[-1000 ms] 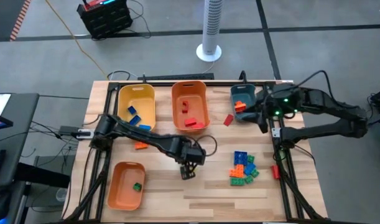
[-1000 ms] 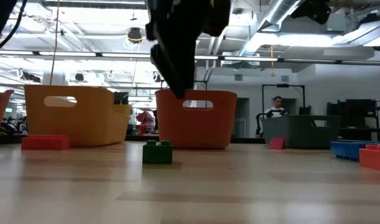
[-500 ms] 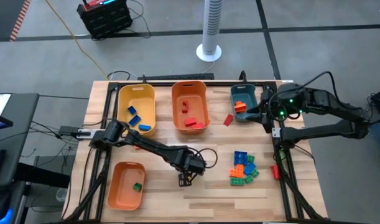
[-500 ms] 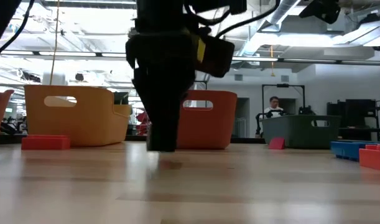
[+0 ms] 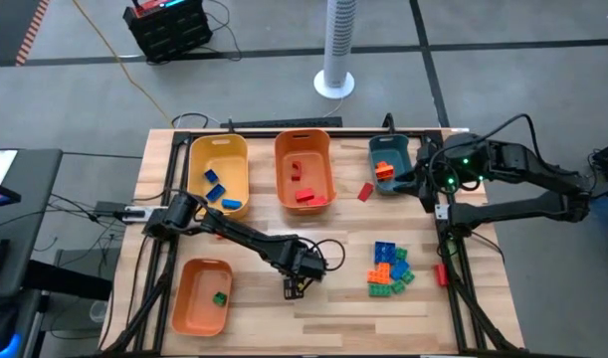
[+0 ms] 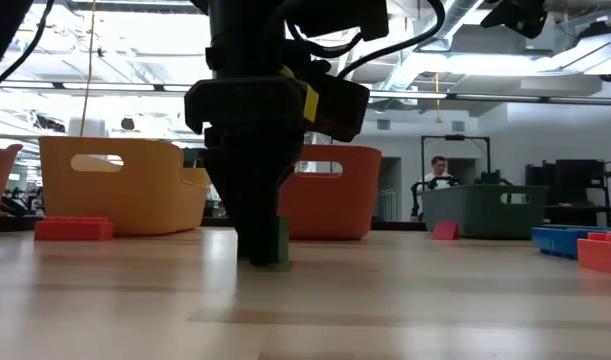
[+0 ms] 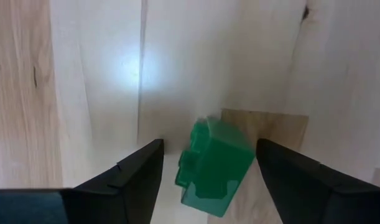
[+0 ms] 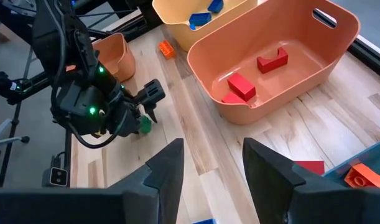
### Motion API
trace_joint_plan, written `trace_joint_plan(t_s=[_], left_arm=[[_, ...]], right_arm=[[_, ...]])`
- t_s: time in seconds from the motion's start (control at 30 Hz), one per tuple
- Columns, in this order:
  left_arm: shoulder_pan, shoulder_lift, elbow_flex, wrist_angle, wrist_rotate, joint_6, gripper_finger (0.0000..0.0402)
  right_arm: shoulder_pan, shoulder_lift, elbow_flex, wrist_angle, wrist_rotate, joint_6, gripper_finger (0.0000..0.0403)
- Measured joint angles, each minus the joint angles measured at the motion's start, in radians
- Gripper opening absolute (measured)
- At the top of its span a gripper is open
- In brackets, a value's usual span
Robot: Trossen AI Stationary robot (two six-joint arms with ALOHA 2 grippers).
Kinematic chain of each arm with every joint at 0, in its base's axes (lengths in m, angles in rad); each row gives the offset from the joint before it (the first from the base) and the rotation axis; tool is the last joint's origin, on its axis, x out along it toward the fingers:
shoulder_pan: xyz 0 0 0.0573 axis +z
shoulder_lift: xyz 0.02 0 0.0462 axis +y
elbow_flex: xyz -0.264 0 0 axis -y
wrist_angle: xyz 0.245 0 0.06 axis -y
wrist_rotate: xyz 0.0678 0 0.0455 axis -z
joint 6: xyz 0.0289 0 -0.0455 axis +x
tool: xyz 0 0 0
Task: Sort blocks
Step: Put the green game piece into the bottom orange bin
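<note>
A small green block (image 7: 214, 165) lies on the wooden table near its middle, and shows in the low view as a green edge (image 6: 282, 240) beside the dark fingers. My left gripper (image 5: 294, 288) points down at the table, open, with one finger on each side of the block (image 7: 209, 149) and a small gap at each. My right gripper (image 8: 213, 146) hangs raised at the far right, near the teal bin (image 5: 388, 159), open with nothing between its fingers. A heap of blue, orange and green blocks (image 5: 388, 268) lies at the right.
At the far edge stand a yellow bin (image 5: 219, 171) with blue blocks, an orange-pink bin (image 5: 304, 167) with red blocks, and the teal bin with an orange block. An orange bin (image 5: 201, 295) at the near left holds a green block. Loose blocks: red (image 5: 365, 191), orange (image 5: 225, 233).
My left gripper has come down to the table and a little toward its near edge. Its open fingers now stand on either side of the green block, which has tipped and shifted a little.
</note>
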State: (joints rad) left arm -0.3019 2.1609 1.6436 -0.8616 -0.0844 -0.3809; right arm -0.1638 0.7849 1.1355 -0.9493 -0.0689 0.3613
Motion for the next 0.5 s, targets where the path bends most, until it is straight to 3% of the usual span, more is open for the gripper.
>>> trace_joint_plan(t_s=[0.13, 0.3, 0.5], left_arm=[[0.000, 0.000, 0.000, -0.003, 0.011, -0.002, 0.0204], [-0.002, -0.012, 0.020, -0.072, 0.035, -0.005, 0.0090], [0.001, -0.128, 0.054, -0.149, 0.047, -0.052, 0.0085]], right_arm=[[0.000, 0.000, 0.000, 0.000, 0.000, 0.000, 0.0177], [0.000, 0.000, 0.000, 0.000, 0.000, -0.002, 0.0177], [-0.001, 0.009, 0.000, 0.000, 0.018, -0.027, 0.0177]])
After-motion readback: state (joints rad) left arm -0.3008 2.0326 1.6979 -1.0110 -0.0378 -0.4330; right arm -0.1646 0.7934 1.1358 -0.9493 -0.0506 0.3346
